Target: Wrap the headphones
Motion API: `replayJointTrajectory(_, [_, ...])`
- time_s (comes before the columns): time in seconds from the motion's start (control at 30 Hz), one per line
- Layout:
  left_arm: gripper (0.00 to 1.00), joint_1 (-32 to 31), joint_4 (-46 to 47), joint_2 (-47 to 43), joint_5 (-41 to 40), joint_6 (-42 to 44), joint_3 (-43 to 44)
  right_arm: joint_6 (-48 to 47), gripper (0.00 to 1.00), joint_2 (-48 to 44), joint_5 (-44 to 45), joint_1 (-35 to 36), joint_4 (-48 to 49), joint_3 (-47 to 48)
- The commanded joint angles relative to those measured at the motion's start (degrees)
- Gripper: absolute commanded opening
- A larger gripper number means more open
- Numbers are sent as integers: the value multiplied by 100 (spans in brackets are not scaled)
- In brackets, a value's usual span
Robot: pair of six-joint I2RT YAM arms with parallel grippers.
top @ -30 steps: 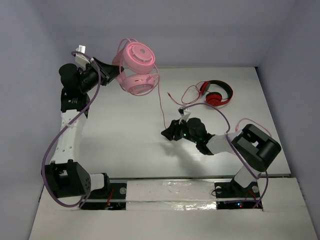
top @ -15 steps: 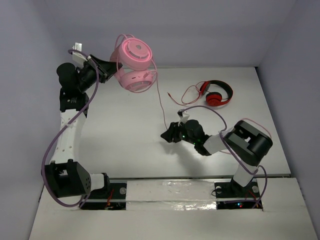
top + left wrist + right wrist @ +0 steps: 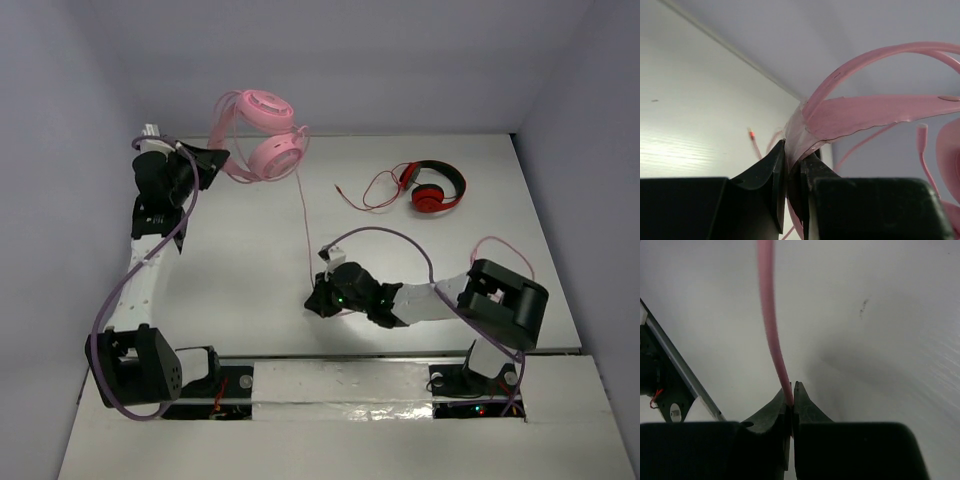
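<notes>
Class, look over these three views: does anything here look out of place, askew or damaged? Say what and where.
Nothing looks damaged. The red-and-black headphones lie at far right, their red cable sprawled loose. The pink headphones hang from the left gripper, pink cable stretched straight to the right gripper.

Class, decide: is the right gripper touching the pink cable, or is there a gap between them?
Touching. The right wrist view shows the right gripper shut on the pink cable, which disappears between its fingertips.
</notes>
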Motion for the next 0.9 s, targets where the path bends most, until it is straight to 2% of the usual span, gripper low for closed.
replayJointTrajectory(0.0, [0,-207,139,-465,-1270,274,-75,71,0,-356,708,245,-1376,543])
replayJointTrajectory(0.27, [0,-1261,-572,-439,-3554,1303,-181,-350,0,-532,1322,1106,-3566,1922])
replayJointTrajectory(0.4, [0,-1727,-943,-342,-4383,1646,-136,-561,0,-900,1736,1589,-4769,2591])
replayJointTrajectory(0.47, [0,-1858,-935,-342,-4672,1690,-338,-640,0,-1207,1781,1669,-5044,2854])
replayJointTrajectory(0.63, [0,-2325,-926,-149,-4990,1725,-637,-1009,0,-1569,1719,1722,-5985,3452])
replayJointTrajectory(0.87, [0,-3133,-715,237,-4806,2191,-936,-1791,0,-1745,1973,1722,-6715,4296])
